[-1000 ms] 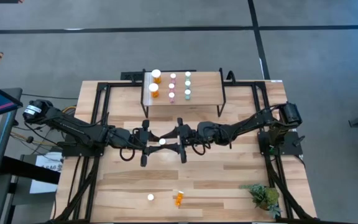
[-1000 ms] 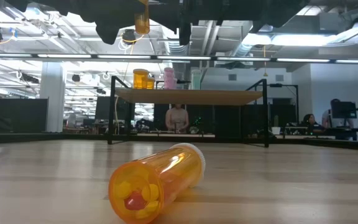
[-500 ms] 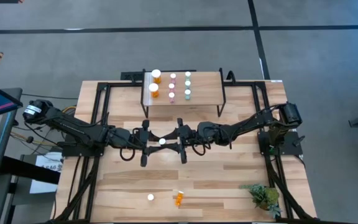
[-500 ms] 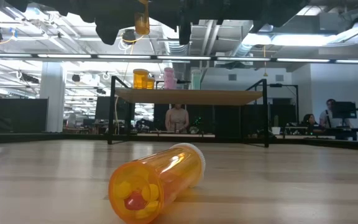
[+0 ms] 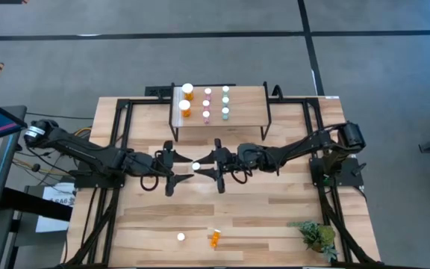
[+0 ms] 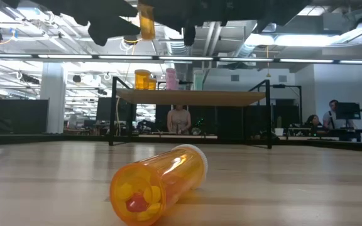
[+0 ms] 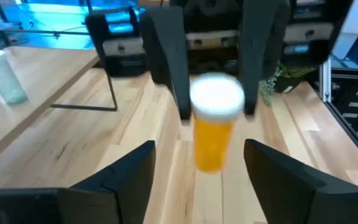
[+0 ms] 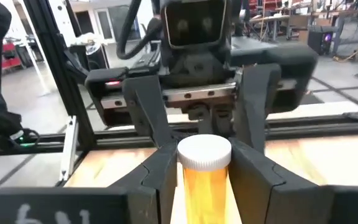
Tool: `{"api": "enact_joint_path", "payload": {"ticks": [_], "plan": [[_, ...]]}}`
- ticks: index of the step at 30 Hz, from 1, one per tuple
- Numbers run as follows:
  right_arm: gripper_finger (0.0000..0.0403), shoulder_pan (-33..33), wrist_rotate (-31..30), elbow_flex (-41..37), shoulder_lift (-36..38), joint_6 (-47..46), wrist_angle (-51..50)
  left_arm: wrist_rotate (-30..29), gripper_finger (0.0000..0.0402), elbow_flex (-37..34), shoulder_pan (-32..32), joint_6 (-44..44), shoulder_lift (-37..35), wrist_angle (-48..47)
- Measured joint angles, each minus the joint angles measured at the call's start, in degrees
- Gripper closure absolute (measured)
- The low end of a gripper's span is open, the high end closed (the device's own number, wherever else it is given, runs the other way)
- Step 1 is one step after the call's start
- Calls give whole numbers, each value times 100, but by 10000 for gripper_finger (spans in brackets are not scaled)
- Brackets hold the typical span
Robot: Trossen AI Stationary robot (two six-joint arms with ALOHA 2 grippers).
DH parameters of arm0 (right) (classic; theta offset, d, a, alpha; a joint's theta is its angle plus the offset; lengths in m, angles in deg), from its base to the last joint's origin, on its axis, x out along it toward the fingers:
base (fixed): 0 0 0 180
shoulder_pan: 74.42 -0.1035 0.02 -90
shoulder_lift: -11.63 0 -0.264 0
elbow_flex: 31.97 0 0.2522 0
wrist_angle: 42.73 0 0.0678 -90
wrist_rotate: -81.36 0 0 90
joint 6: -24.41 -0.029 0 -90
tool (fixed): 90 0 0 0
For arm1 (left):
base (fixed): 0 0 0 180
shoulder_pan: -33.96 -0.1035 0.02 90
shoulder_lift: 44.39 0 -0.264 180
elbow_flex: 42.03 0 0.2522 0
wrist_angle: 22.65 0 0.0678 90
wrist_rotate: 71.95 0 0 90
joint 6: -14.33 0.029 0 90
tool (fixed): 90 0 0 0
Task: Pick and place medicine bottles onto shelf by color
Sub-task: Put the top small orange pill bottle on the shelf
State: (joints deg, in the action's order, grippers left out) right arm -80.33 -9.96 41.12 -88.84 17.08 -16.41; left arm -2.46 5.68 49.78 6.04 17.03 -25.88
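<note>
An orange medicine bottle (image 8: 204,176) with a white cap hangs upright above the table's middle (image 5: 196,166), with my right gripper (image 5: 203,167) shut on it. My left gripper (image 5: 178,169) faces it from the table's left side. It is open, and its fingers (image 7: 127,177) stand wide on either side of the bottle (image 7: 215,127) without touching it. The shelf (image 5: 248,112) at the far middle carries orange (image 5: 186,107), pink (image 5: 207,104) and teal (image 5: 225,102) bottles standing upright in rows. In the low view the held bottle (image 6: 146,21) shows at the top. My right gripper pinches the orange bottle's body just under the white cap (image 8: 204,182) between its two fingers (image 8: 161,167). The fingers come level from the table's right side. The bottle stands upright, cap up, lifted clear of the table.
Near the front edge an orange bottle (image 5: 214,239) lies on its side, also large in the low view (image 6: 159,185), with a loose white cap (image 5: 181,237) beside it. A small green plant (image 5: 318,235) sits at the front right. Black frame rails run along both table sides.
My left gripper has opened, let go of the orange bottle and drawn back a little toward the table's left edge. The bottle has stayed upright in my right gripper above the table's middle.
</note>
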Motion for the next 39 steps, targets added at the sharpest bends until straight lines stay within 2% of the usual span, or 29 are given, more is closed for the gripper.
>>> {"api": "enact_joint_path", "payload": {"ticks": [6,12,17,25,29,39], "plan": [[258,69,-28,0,447,275,-483,-140,157,0,3,-135,-419,-584],[256,244,-334,-155,966,567,-678,-144,157,0,21,-158,-532,-731],[255,588,-368,-754,1441,570,-205,-180,157,0,67,-151,-532,-735],[253,1355,-1161,-1987,2005,690,1330,-198,157,0,67,-147,-530,-676],[251,1860,-1532,-2118,2019,831,1418,-203,157,0,67,-144,-527,-641],[252,3126,-1556,-2105,1681,318,1412,-201,157,0,67,-142,-520,-626]]}}
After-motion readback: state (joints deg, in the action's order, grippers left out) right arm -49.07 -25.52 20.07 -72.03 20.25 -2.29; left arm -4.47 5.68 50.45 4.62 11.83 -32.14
